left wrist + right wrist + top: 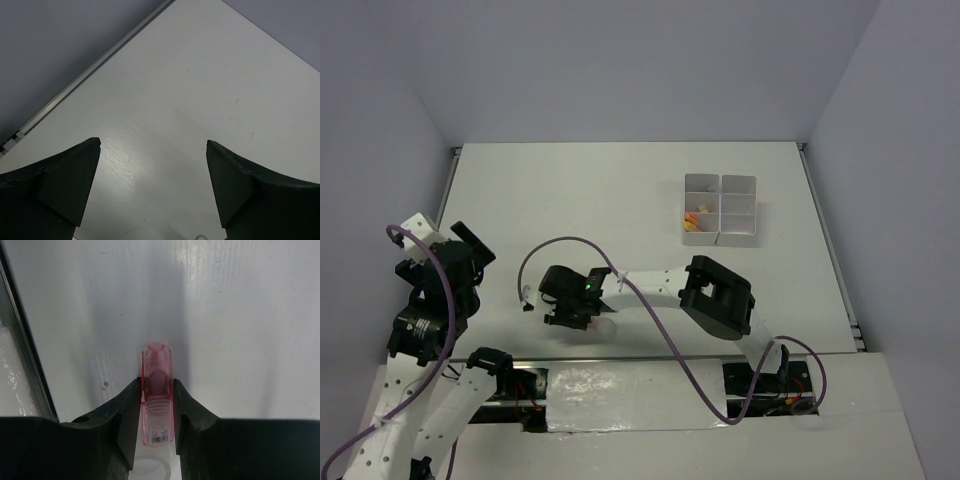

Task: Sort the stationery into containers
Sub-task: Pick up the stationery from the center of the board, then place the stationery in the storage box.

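The right gripper [157, 383] is down at the white table [240, 315] with its jaws drawn narrow around a translucent pink plastic piece [158, 407]. This piece is slim, with a rounded tip and a small barcode label at the end nearest the wrist. The two black fingers [124, 415] press against its long sides, one on each. The rounded tip pokes out a little past the fingertips, and the labelled end runs back between the fingers. The piece lies flat on the table surface, pointing straight ahead of the gripper. In the wrist view, a dark rail [22, 350] runs along the table edge off to one side of this gripper, with a crinkled shiny white sheet [12, 385] beyond it. The white plastic block of square compartments [721, 238] stands well apart from the right gripper, farther out on the table and over to its right. Small orange and yellow items [693, 220] lie in one compartment of the block's left column, and I cannot tell what kind they are. The left gripper [153, 145] hangs with its jaws spread wide and nothing between them, only bare table below and ahead. It is well apart from both the pink piece and the block, out to the left of the right gripper.
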Controlling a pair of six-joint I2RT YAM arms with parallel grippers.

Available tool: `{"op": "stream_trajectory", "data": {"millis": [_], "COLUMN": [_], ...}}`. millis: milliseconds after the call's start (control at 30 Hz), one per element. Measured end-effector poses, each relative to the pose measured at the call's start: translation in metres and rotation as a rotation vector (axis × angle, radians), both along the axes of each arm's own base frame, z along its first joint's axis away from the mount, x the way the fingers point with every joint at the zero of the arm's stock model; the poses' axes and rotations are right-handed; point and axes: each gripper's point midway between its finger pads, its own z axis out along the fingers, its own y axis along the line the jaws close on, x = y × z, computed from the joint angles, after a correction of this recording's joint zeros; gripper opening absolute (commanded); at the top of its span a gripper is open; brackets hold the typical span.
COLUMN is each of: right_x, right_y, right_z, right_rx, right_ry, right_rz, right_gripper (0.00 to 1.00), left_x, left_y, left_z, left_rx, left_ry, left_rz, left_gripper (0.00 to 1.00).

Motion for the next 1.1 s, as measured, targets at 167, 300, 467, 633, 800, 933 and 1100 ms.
{"op": "stream_trajectory", "data": {"millis": [167, 300, 467, 633, 800, 933, 1100], "right_x": [-0.001, -0.006, 0.0, 0.054, 0.185, 0.252, 0.271], "right_y": [0.003, 0.003, 0.009, 0.005, -0.112, -0.235, -0.339], "right_z": [0.001, 0.008, 0.071, 0.183, 0.246, 0.25, 0.245], "right_rx": [0.013, 0.07, 0.27, 0.593, 0.763, 0.774, 0.8], "right_ry": [-0.001, -0.004, -0.076, -0.233, -0.493, -0.719, -0.936], "right_rz": [0.006, 0.022, 0.019, -0.116, -0.586, -0.962, -1.226], "right_gripper": [0.0, 0.0, 0.0, 0.0, 0.0, 0.0, 0.0], "left_x": [0.0, 0.0, 0.0, 0.0, 0.001, 0.003, 0.005], "left_y": [0.0, 0.0, 0.0, -0.001, -0.005, -0.008, -0.013], "left_z": [0.0, 0.0, 0.0, 0.002, 0.004, 0.005, 0.007], "left_rx": [-0.001, 0.0, -0.001, 0.005, -0.003, 0.001, -0.005], "left_ry": [-0.002, -0.002, -0.002, -0.004, -0.019, -0.02, -0.035], "left_rz": [0.0, 0.0, -0.002, -0.018, -0.041, -0.068, -0.098], "left_gripper": [0.99, 0.99, 0.99, 0.99, 0.99, 0.99, 0.99]}}
